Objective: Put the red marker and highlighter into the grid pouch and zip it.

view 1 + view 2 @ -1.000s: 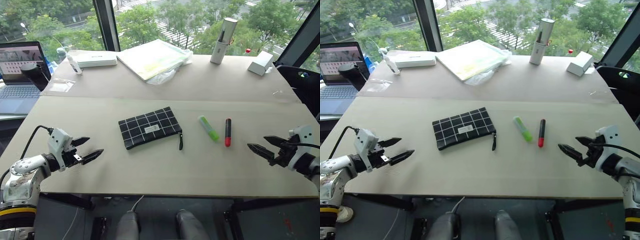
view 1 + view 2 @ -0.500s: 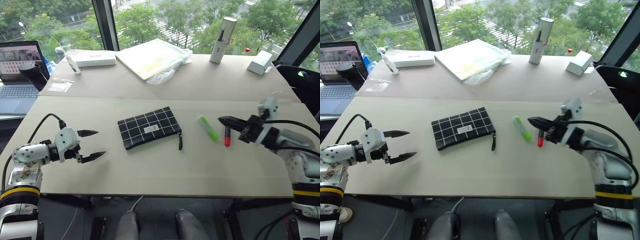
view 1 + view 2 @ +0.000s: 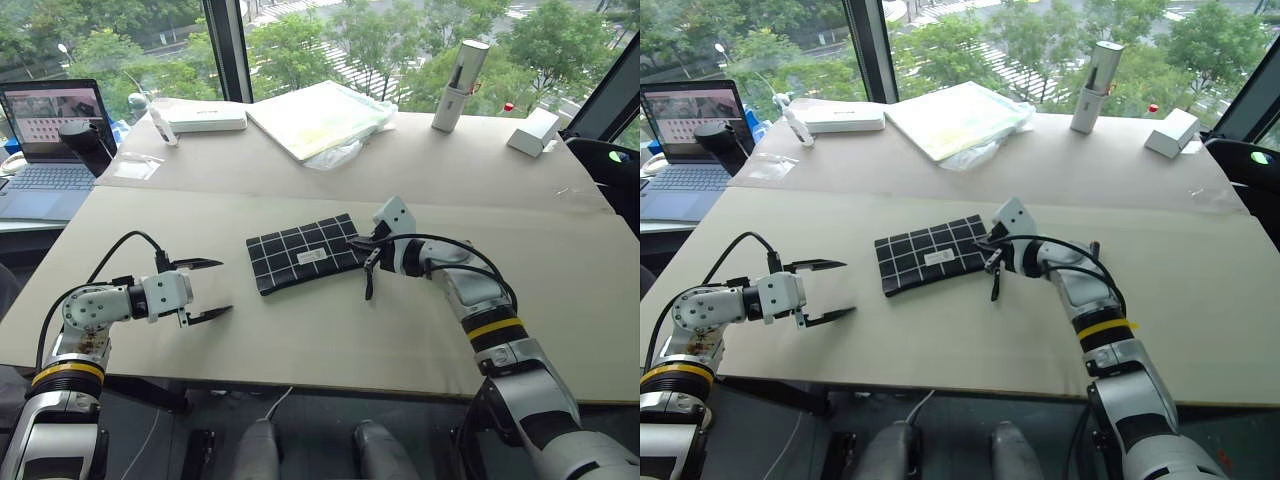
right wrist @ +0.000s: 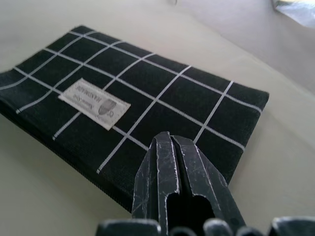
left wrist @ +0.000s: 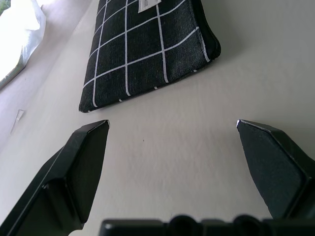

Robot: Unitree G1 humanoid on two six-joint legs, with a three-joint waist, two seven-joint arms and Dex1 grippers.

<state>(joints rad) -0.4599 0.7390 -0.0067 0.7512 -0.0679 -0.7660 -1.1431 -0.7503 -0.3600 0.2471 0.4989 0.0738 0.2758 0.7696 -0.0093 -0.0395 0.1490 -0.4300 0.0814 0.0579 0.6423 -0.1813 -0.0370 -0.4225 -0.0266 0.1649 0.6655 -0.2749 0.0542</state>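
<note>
Right end effector [image 3: 367, 250], fingers pressed together, sits at the grid pouch's [image 3: 305, 252] zipper-pull end; whether it pinches the strap is unclear. Left end effector [image 3: 206, 290] hangs spread beside the pouch, which lies flat on the counter [image 3: 300, 340]. Judging by this, nothing is packed yet.

An office high above leafy streets: a laptop [image 3: 45, 125], papers [image 3: 315, 115] and a plain worktable [image 3: 300, 340] by tall windows.

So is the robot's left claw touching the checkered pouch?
Apart. In the left wrist view, the open left gripper has bare table between its fingers and the grid pouch. The left eye view also shows a gap.
</note>
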